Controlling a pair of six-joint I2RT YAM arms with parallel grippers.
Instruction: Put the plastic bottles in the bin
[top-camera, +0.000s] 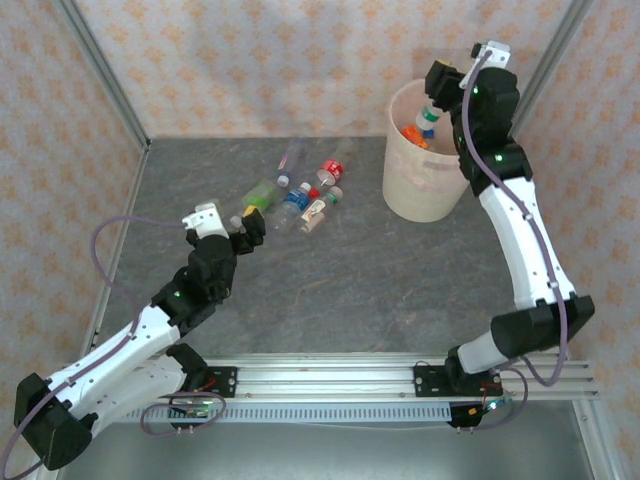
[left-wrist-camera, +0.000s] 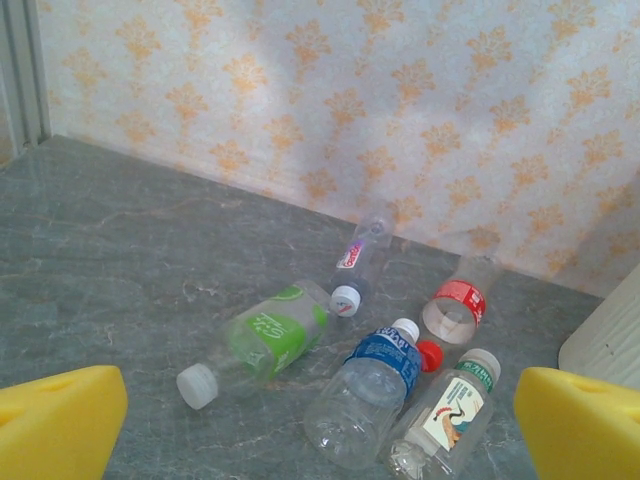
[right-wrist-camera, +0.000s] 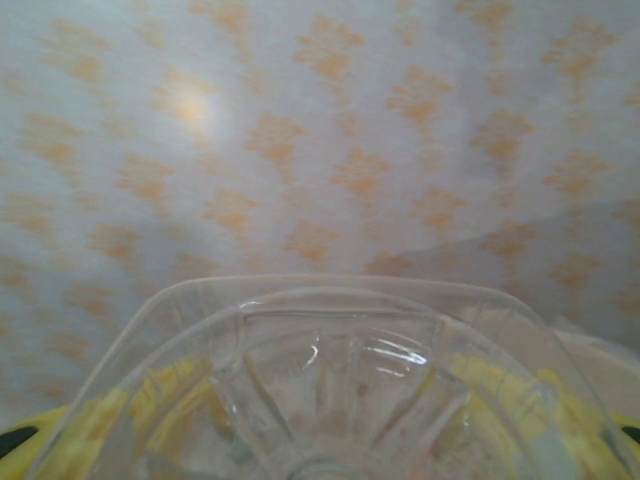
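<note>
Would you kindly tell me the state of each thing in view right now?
Left gripper: open, empty.
Right gripper: shut on clear bottle.
Clear bottle: held over the bin.
Bin: upright, some bottles inside.
Green-label bottle: lying, capped.
Blue-label bottle: lying, capped.
Bird-label bottle: lying, capped.
Red-label bottle: lying.
Pink-label bottle: lying, capped.

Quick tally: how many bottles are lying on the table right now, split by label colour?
Green-label bottle: 1
Blue-label bottle: 1
Red-label bottle: 1
White picture-label bottle: 1
Pink-and-white-label bottle: 1
Total: 5
</note>
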